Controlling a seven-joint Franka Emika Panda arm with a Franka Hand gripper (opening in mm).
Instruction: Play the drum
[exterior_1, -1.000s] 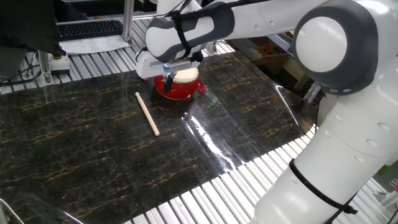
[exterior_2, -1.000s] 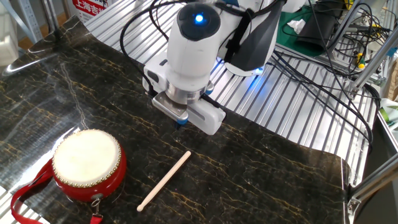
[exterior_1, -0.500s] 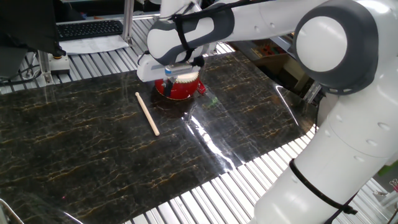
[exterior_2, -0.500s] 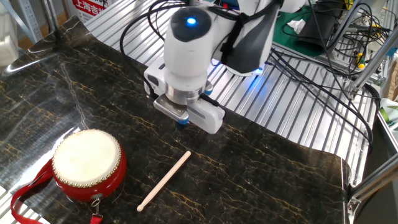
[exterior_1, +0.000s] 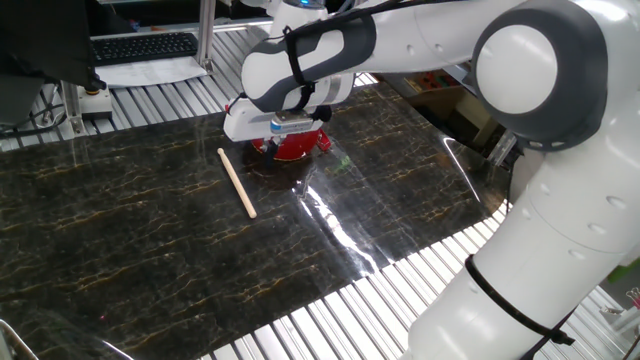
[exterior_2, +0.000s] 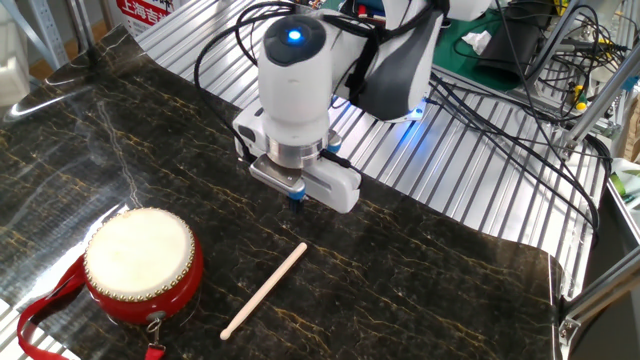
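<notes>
Count on the dark marbled table (exterior_2: 450, 290): 1 drum (exterior_2: 140, 264), 1 wooden stick (exterior_2: 264, 291), 1 robot arm w/ 1 gripper (exterior_2: 296, 197). Drum sat upright on the table, cream skin facing up, red body w/ a red strap trailing off toward the frame corner in the other fixed view. In one fixed view the drum (exterior_1: 290, 146) was mostly hidden behind the arm's wrist; only part of the red body showed. Stick (exterior_1: 237, 181) lay flat on the table just beside the drum, not touching it, running diagonally away from it. Gripper (exterior_1: 277, 128) hung above the table, pointed down, near the drum but apart from it; relative to the drum it stood past the stick's far end in the other fixed view. Nothing seen betw. the fingers. Finger state: cannot tell, tips too small and partly masked by the gripper body in both views. Blue light lit on top of the wrist (exterior_2: 291, 37). Table edges beside the drum were ribbed metal slats (exterior_1: 160, 95). Cables (exterior_2: 500, 110) ran behind the arm, well apart from the drum.
</notes>
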